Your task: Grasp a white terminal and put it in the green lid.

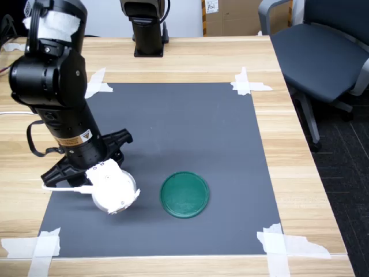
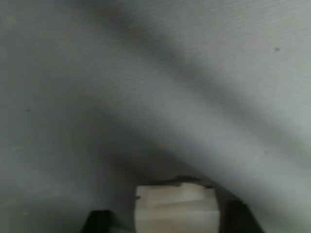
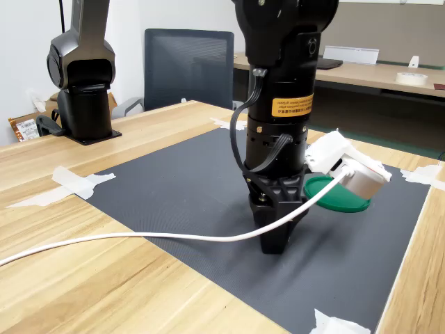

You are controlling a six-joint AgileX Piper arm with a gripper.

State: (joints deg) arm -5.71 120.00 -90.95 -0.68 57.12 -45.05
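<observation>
Only my wrist view shows the white terminal (image 2: 175, 208) between the fingers (image 2: 99, 221), grip I cannot confirm, exterior views show green lid (image 1: 184, 194) near the mat's front edge.

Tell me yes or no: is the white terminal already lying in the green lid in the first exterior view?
No. In the first exterior view the green lid lies bare on the dark mat, with nothing white inside its rim.

Open mat (image 1: 190, 127) beside green lid (image 1: 184, 194)

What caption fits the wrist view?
White terminal seen close up between dark gripper fingers above the gray mat.
</observation>
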